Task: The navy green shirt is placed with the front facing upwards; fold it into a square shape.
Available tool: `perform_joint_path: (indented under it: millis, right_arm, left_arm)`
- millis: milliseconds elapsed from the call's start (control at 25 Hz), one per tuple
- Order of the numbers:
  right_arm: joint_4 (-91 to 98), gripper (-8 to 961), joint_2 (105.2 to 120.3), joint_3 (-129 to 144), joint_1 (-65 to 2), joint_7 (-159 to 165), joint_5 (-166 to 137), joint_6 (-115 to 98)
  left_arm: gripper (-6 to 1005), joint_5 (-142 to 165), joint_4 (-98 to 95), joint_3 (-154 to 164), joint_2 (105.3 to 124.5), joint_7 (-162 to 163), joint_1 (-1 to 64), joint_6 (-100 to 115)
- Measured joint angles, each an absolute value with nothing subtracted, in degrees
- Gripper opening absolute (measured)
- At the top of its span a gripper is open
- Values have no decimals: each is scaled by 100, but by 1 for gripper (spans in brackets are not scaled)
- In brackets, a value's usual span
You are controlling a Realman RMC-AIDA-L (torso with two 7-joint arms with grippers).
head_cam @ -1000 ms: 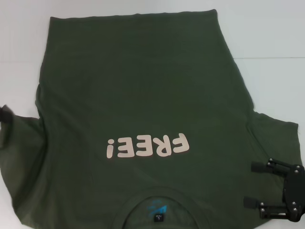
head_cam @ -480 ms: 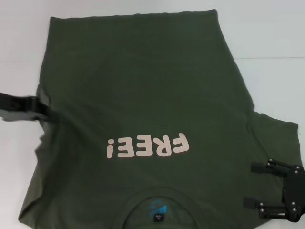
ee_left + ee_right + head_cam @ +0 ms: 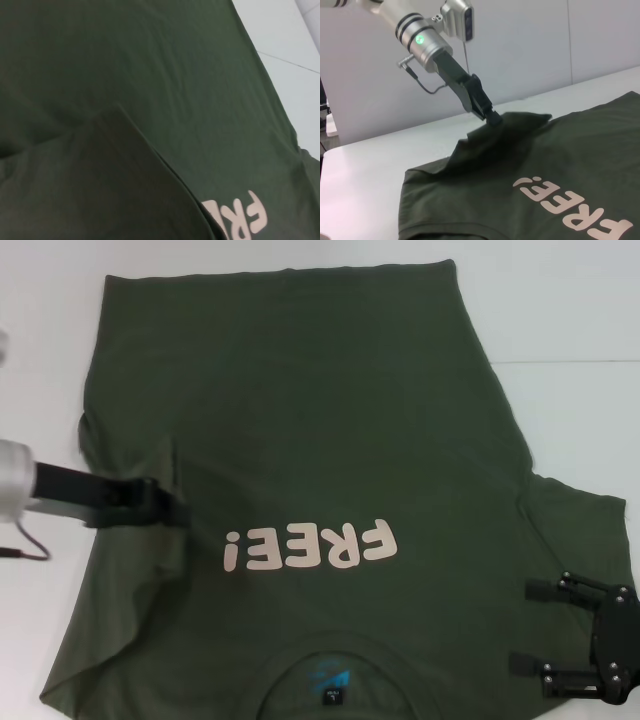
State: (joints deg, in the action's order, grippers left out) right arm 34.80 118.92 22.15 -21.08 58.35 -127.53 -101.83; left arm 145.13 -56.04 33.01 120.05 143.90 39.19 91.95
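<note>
**Left sleeve carried inward: first side fold under way**

The navy green shirt (image 3: 300, 470) lay flat on the white table (image 3: 570, 310), front up, collar (image 3: 335, 655) nearest the robot and hem at the far edge, the pale "FREE!" lettering (image 3: 310, 545) across the chest. A second before, the left sleeve had lain spread out to the side; half a second before, the left gripper (image 3: 165, 508) had been at the shirt's outer edge; at this moment it stood well inside the body panel, just beside the "!" of the print, with the sleeve cloth (image 3: 485, 145) lifted and drawn over on top of the chest. The right wrist view showed the left gripper (image 3: 492, 117) clamped on a raised peak of fabric, the cloth hanging in a tent below it (the pinch point itself was partly hidden by the fold). The left wrist view showed the doubled edge of the turned-over sleeve (image 3: 150, 150) lying across the shirt.

The right gripper (image 3: 530, 625) had not moved over that second; it hovered above the right sleeve (image 3: 570, 530), its fingers spread apart and holding nothing.

Judged from this, the left side fold had begun but not yet been laid down; the right sleeve remained spread out, and the fold from hem toward collar had still to follow.
</note>
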Motion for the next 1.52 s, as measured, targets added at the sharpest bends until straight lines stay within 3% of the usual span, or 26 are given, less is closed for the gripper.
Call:
perform_joint_path:
  millis: [160, 480, 1520]
  right_arm:
    - [3473, 941, 11892, 2215, -2108, 5835, -12753, -10165]
    - [3414, 941, 11889, 2215, -2108, 5823, -12753, -10131]
    - [3401, 942, 11891, 2215, -2126, 5801, -12753, -10116]
  left_arm:
    - [55, 14505, -5325, 3317, 12172, 14300, 3946, 8962]
    - [56, 14473, -4884, 3321, 12253, 14287, 4024, 8518]
    - [69, 14057, -4790, 3266, 12004, 14350, 3884, 8561]
